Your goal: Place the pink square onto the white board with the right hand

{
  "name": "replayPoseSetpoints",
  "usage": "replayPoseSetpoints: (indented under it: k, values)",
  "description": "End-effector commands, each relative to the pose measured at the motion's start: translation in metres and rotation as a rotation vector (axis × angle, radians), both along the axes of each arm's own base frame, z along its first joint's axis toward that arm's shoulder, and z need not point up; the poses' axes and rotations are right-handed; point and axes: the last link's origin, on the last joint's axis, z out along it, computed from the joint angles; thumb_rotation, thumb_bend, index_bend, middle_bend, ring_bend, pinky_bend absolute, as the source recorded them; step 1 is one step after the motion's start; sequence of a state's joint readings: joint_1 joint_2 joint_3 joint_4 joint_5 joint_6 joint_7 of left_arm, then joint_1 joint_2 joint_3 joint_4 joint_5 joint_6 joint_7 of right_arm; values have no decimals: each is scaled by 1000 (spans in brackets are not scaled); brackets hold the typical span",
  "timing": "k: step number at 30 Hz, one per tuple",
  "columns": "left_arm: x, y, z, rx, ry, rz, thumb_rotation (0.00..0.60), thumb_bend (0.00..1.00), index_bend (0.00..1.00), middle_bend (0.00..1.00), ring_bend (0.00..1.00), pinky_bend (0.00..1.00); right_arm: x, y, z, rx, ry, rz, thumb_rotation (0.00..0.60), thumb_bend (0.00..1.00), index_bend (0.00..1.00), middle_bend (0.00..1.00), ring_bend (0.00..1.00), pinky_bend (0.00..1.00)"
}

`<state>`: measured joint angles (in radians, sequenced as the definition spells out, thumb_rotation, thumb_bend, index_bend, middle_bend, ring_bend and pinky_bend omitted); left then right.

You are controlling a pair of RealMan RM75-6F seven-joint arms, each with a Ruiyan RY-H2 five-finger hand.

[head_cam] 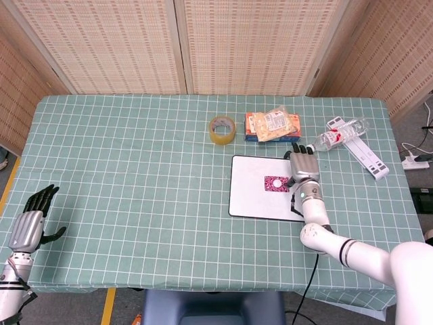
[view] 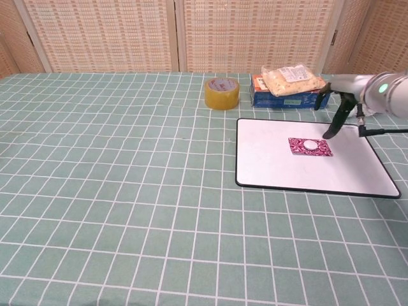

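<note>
lying flat on the white board (view: 274, 167), pink square (view: 310, 146), no legible writing.

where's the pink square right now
The pink square lies flat on the white board, right of its middle in the chest view. The right robot hand is just beyond it to the right, not touching it.

Pink square (view: 310, 146) flat on white board (view: 268, 166), unheld.
</note>
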<state>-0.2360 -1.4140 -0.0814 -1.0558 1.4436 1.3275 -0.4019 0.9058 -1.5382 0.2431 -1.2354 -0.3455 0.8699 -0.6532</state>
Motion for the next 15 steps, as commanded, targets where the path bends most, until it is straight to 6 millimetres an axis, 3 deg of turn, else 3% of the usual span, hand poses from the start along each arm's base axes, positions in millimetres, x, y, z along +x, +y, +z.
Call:
replayPoseSetpoints:
  k: [1,5,9,15]
  values:
    - [0,0,0,4,3,0,600,187,0,0,0,0,-32,26,42,-107,26,-17,600,69,267,0,0,0]
    - [1,0,-2,18,18,-8,600,187,0,0,0,0,-84,72,80,-293,10,74,600,36,78,0,0,0]
    - [4,0,-4,17,27,-19,600,188,0,0,0,0,-143,114,101,-474,-99,108,600,0,27,0,0,0]
    - [7,-3,-7,17,46,-29,600,187,0,0,0,0,-190,138,108,-507,-135,33,600,0,1,0,0,0]
